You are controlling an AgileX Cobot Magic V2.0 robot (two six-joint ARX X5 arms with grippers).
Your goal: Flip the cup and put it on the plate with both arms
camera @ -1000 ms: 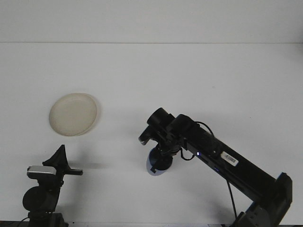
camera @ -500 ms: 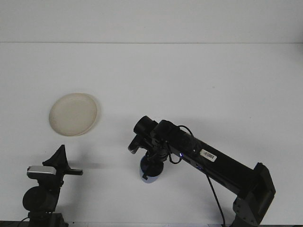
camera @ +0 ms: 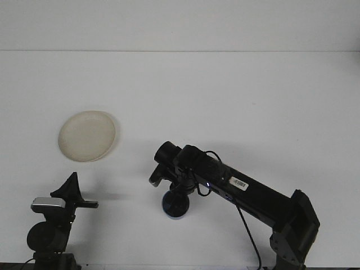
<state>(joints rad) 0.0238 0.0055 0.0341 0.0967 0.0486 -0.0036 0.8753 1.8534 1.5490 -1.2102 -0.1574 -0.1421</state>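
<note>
A pale round plate [camera: 87, 135] lies on the white table at the left. My right arm reaches in from the lower right to the table's front middle. Its gripper [camera: 179, 194] points down and is shut on a small blue cup [camera: 175, 206]. The cup's dark opening faces up toward the camera and its upper part is hidden under the wrist. The cup is well to the right of the plate and nearer the front. My left gripper [camera: 73, 194] rests low at the front left, below the plate and apart from the cup.
The white table [camera: 253, 101] runs back to a pale wall. A cable [camera: 247, 228] hangs under the right arm. The right arm's base [camera: 295, 230] stands at the front right edge.
The right gripper has carried the cup left and toward the front. The cup has turned so that its dark opening now shows. The left arm and the plate have not moved.
</note>
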